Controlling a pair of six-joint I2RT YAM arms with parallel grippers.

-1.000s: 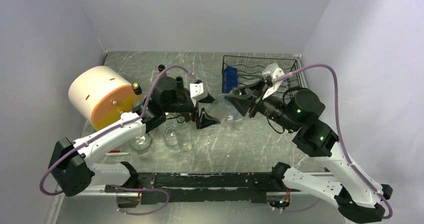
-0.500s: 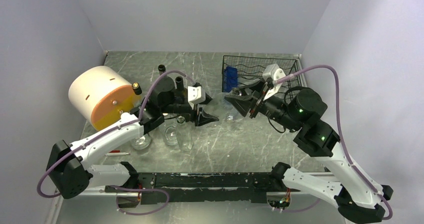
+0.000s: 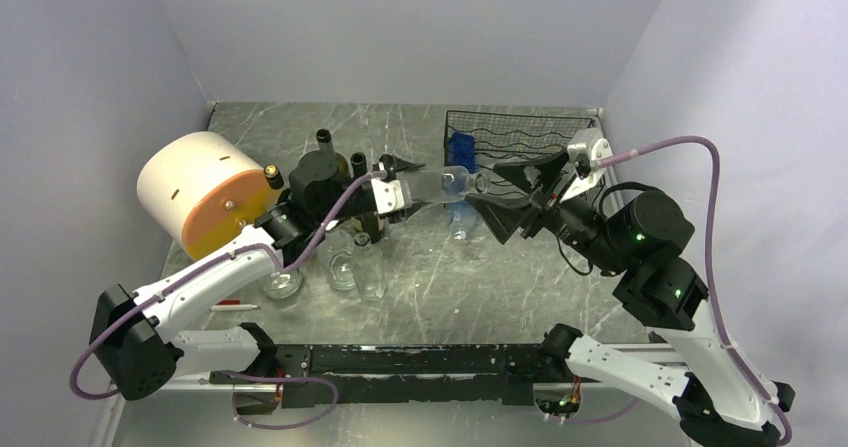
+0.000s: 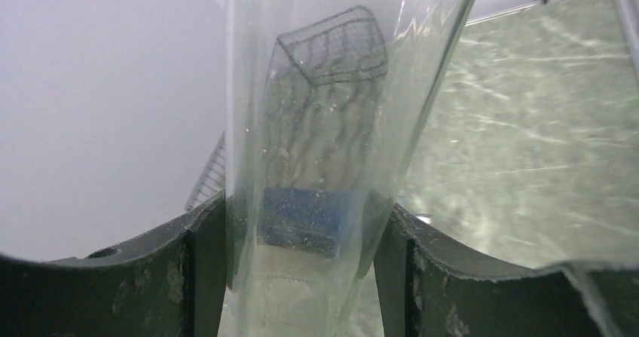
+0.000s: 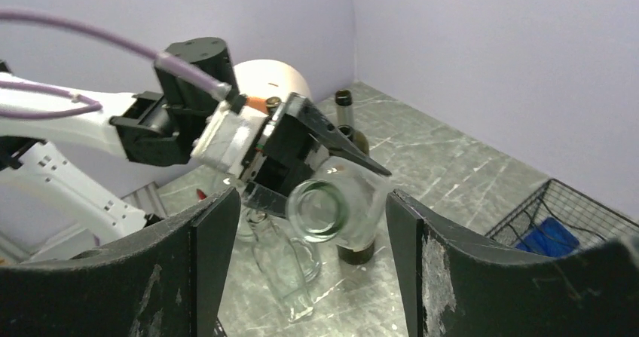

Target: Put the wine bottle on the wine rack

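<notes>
Handover made: the bottle has passed from my right hand to my left.

My left hand (image 4: 301, 228) has just clamped tight on the body of the clear glass wine bottle (image 3: 441, 181) and holds it lying sideways in the air above the grey marbled tabletop (image 3: 480, 277). My right hand (image 3: 497, 196), which gripped it a second ago, has sprung wide and stands just off the bottle's right end, holding nothing. The black wire wine rack (image 3: 520, 142) sits at the far right, near the bottle, which is not yet in it. I judge my right hand must soon take it again.
</notes>
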